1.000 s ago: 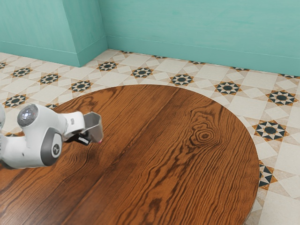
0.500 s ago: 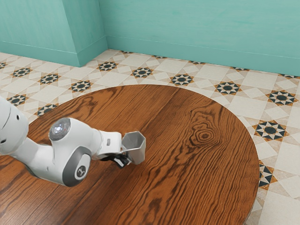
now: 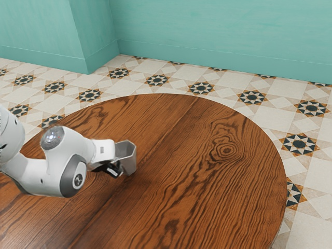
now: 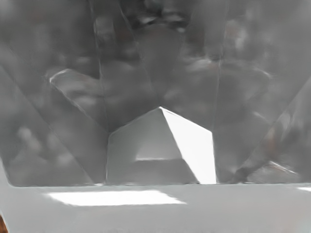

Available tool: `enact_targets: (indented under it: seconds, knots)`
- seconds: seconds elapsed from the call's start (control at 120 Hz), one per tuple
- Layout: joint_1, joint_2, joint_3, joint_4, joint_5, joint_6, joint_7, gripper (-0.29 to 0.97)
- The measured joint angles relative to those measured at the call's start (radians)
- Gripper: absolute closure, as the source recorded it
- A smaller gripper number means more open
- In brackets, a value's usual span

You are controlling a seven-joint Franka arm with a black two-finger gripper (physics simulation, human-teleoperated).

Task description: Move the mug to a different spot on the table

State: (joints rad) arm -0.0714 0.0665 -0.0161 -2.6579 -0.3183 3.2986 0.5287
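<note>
Dark brown wood grain covers the round table [image 3: 207, 171]. At the exterior frame's lower left, the white robot arm [image 3: 57, 168] ends in a black two-finger gripper [image 3: 115, 167] closed narrowly on the wall of a grey faceted mug [image 3: 127, 157], over the tabletop's left part. In the wrist frame the mug's grey facets [image 4: 160, 150] sit just under the hand.

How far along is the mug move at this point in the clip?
Done: the black two-finger gripper is shut on the grey faceted mug. In hand: the mug hangs, seemingly just above the round wooden table, toward the exterior view's left. Left: set it down on the wood and let go.
</note>
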Motion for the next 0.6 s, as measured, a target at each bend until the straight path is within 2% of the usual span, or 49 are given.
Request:
enact_targets:
  seconds: [0.308,0.475,0.6]
  knots:
    - [0.002,0.02,-0.002,0.005,-0.002,0.001,-0.002,0.79]
    - [0.0,0.026,-0.004,0.005,0.005,-0.009,-0.012,0.43]
    - [0.003,0.026,-0.004,0.003,0.003,-0.014,-0.028,0.24]
